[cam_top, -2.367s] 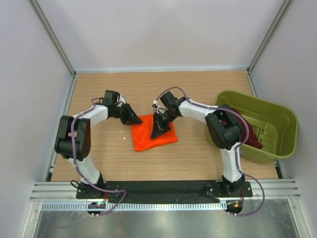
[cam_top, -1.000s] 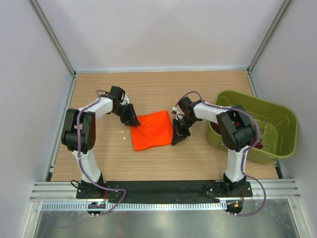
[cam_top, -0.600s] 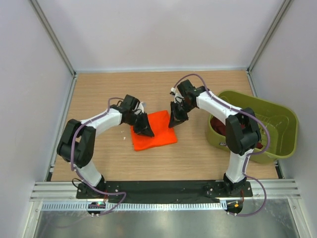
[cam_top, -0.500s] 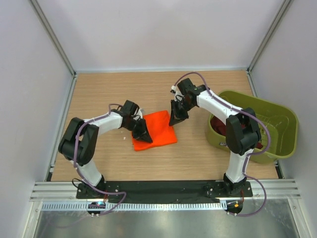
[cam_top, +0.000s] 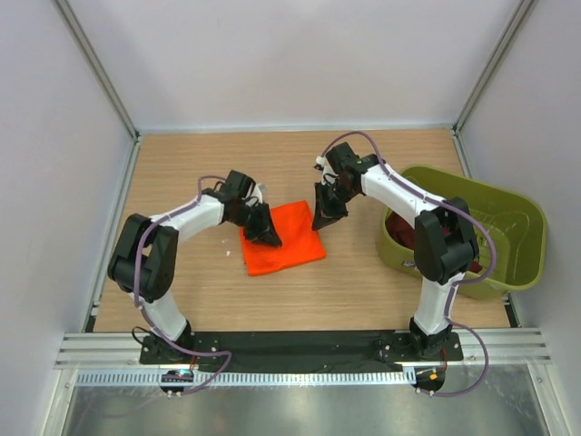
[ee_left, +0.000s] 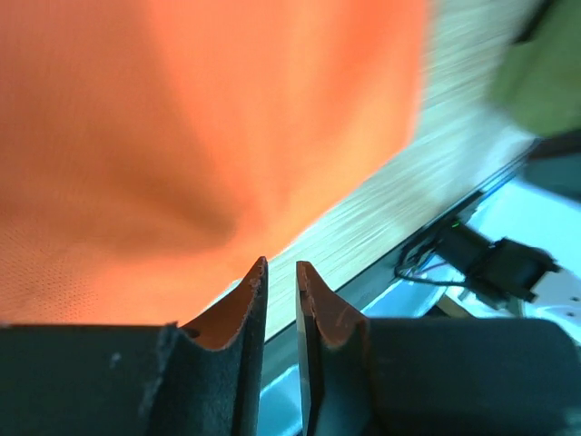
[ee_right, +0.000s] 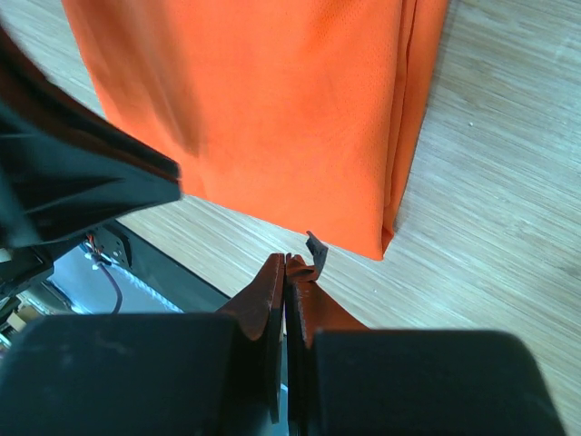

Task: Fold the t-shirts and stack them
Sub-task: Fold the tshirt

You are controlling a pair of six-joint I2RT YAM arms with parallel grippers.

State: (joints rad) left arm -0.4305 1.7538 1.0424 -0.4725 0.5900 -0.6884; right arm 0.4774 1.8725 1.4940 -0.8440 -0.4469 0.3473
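My left end effector (ee_left: 280, 265), slightly apart, has the orange t-shirt (ee_left: 182, 118) beneath it; my right end effector (ee_right: 287, 260), pressed together, has it just ahead.

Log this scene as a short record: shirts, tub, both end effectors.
orange t-shirt: folded, flat on the table
maroon t-shirt: heaped in the green tub
left end effector: over the orange t-shirt's left part, fingers slightly apart, holding nothing
right end effector: shut, empty, beside the orange t-shirt's right edge
stack: not yet made
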